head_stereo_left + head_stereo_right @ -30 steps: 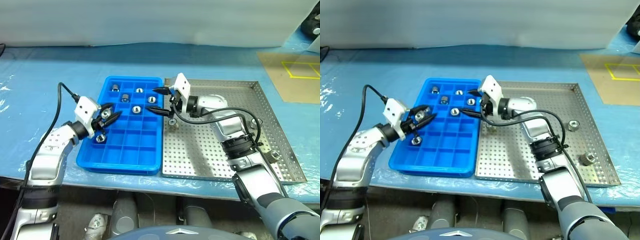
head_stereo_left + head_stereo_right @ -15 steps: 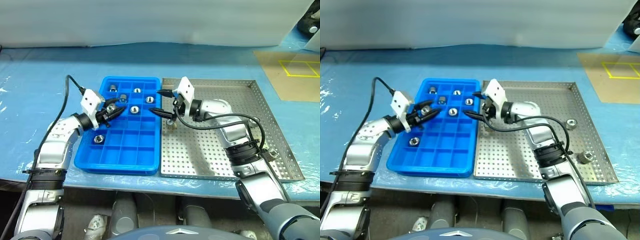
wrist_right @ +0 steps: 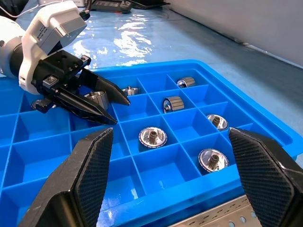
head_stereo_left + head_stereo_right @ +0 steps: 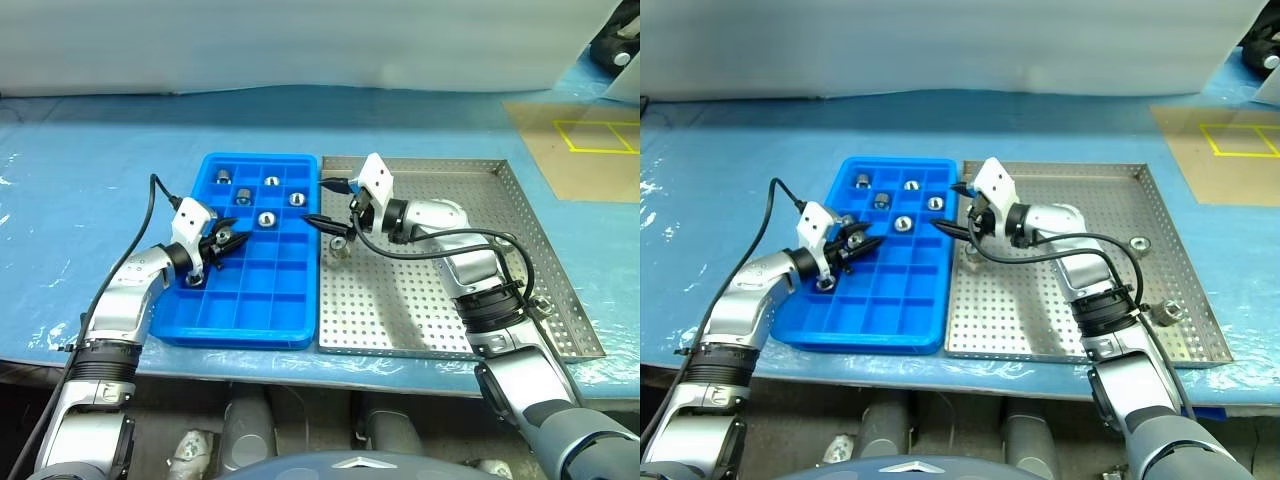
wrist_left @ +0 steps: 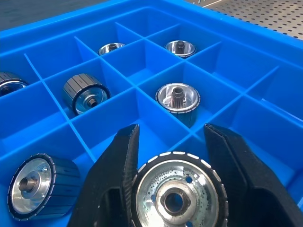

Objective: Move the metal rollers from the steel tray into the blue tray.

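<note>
A small shiny silver metal roller (image 5: 175, 201) with a hollow centre sits clamped between the left gripper's (image 4: 222, 244) black fingers, over the left side of the bright blue compartmented plastic tray (image 4: 262, 317). Other rollers lie in its far compartments. The right gripper (image 4: 327, 205), jaws spread wide and empty, hangs at the tray's edge beside the perforated square steel tray (image 4: 440, 320), where three rollers rest.

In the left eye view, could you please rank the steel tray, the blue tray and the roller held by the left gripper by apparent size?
1. The steel tray, largest.
2. The blue tray, clearly narrower.
3. The roller gripped by the left gripper, by far the smallest.
No pair is close enough to doubt.
</note>
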`<state>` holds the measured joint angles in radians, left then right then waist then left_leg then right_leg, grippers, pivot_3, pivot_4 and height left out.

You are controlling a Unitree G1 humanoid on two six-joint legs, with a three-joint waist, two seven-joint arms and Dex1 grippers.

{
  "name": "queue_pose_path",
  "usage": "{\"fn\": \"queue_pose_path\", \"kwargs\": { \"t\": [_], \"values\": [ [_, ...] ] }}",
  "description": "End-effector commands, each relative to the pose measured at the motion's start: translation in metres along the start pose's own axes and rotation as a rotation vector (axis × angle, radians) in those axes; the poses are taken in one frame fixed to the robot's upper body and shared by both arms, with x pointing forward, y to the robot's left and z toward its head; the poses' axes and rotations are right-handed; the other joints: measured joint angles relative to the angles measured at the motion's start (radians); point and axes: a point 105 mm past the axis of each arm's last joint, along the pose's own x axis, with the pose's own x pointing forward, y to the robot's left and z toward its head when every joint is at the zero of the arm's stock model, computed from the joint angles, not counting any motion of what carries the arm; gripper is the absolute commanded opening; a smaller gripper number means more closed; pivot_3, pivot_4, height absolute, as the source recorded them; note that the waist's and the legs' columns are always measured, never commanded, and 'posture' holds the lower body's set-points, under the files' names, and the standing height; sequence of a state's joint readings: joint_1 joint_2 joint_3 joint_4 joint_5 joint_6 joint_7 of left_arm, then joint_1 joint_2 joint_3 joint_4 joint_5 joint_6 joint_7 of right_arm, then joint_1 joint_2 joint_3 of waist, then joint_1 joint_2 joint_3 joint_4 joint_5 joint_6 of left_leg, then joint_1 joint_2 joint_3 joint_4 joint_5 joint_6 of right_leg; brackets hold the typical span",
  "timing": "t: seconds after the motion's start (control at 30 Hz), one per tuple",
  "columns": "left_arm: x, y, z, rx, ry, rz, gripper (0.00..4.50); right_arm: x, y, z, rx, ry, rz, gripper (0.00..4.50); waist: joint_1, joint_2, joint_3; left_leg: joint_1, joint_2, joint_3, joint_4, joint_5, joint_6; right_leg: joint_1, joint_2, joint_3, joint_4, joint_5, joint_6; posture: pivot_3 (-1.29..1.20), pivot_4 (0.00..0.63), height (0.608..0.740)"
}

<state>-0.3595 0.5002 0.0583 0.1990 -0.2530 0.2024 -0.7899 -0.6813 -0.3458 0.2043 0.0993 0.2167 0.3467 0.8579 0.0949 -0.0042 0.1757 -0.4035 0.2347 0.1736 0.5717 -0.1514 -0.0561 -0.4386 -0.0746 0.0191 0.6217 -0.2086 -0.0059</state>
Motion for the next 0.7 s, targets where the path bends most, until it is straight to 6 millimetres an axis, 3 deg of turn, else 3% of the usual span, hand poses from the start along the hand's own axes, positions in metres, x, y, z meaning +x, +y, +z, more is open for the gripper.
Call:
{"fn": "queue_pose_path", "kwargs": {
  "t": [0.03,0.1,0.3,0.5,0.6,0.7],
  "values": [
    [-0.001,0.002,0.002,0.008,-0.015,0.012,2.84,-0.003,-0.002,0.017,-0.043,-0.051,-0.009,4.02,0.000,0.000,0.000,0.000,0.000,0.000,0.000,0.000,0.000,0.000,0.000,0.000,0.000,0.000,0.000,0.03,0.150,0.740],
    [0.001,0.001,0.004,0.008,-0.017,0.007,3.17,-0.003,-0.002,0.017,-0.043,-0.051,-0.009,4.02,0.000,0.000,0.000,0.000,0.000,0.000,0.000,0.000,0.000,0.000,0.000,0.000,0.000,0.000,0.000,0.03,0.150,0.740],
    [0.003,0.004,0.020,0.039,-0.061,0.015,3.17,-0.004,-0.002,0.016,-0.041,-0.050,-0.011,4.02,0.000,0.000,0.000,0.000,0.000,0.000,0.000,0.000,0.000,0.000,0.000,0.000,0.000,0.000,0.000,0.02,0.150,0.740],
    [0.008,-0.012,0.069,0.038,-0.202,-0.084,3.17,-0.006,-0.003,0.015,-0.039,-0.049,-0.023,4.02,0.000,0.000,0.000,0.000,0.000,0.000,0.000,0.000,0.000,0.000,0.000,0.000,0.000,0.000,0.000,0.00,0.150,0.740],
    [0.025,-0.029,0.097,0.035,-0.290,-0.166,3.17,-0.011,-0.008,0.018,-0.040,-0.055,-0.058,4.02,0.002,0.000,0.000,-0.001,0.000,0.000,0.000,0.000,0.000,0.000,0.000,0.000,0.001,0.000,0.000,-0.05,0.150,0.740],
    [0.039,-0.038,0.110,0.045,-0.320,-0.231,3.17,-0.017,-0.012,0.019,-0.043,-0.056,-0.099,4.02,-0.005,0.000,0.000,0.000,0.000,0.000,0.002,0.000,0.000,0.000,0.000,0.001,0.001,0.000,0.000,-0.11,0.150,0.740]
  ]
}}
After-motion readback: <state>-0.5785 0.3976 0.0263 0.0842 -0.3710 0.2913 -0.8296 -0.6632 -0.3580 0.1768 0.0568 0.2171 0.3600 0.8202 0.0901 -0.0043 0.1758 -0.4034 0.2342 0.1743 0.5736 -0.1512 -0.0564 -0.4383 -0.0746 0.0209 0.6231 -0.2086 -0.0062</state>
